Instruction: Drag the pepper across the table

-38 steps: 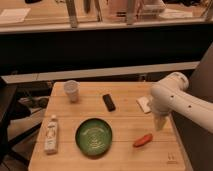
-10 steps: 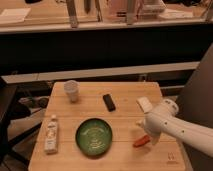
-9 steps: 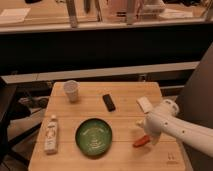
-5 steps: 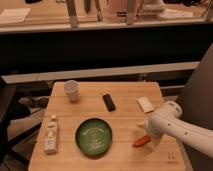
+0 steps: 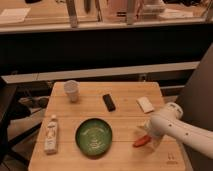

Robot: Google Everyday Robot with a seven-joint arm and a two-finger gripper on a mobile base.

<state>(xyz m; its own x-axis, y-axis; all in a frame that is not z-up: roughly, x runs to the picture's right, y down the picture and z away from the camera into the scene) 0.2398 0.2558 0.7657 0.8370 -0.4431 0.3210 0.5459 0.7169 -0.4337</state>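
The small red-orange pepper (image 5: 139,142) lies on the light wooden table (image 5: 125,112), right of the green plate. My gripper (image 5: 152,136), at the end of the white arm reaching in from the right, is down at the pepper's right end and hides that tip. Its jaws stand open around that end of the pepper, and I cannot tell whether they touch it.
A green plate (image 5: 93,136) sits at the front middle. A white bottle (image 5: 51,133) lies at the front left, with a paper cup (image 5: 71,90) behind it. A black remote-like object (image 5: 108,102) and a white block (image 5: 145,104) lie toward the back.
The arm has sunk much lower and shifted in over the pepper's right end. The pepper itself has not moved.
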